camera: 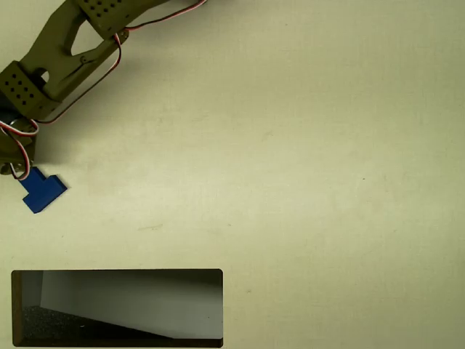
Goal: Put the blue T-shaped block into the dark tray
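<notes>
In the overhead view we see the block (43, 192) on the table (305, 160) at far left, apart from the tray (116, 274) cut into the near left. The gripper (16, 166) sits at the block's upper-left tip; the frame edge crops its fingers, so we cannot tell their spacing or contact. The arm (65, 51) enters from the top left.

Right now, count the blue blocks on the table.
1: the blue T-shaped block lies at the table's left edge in the overhead view, above the dark tray. Any others could hide under the arm.
</notes>
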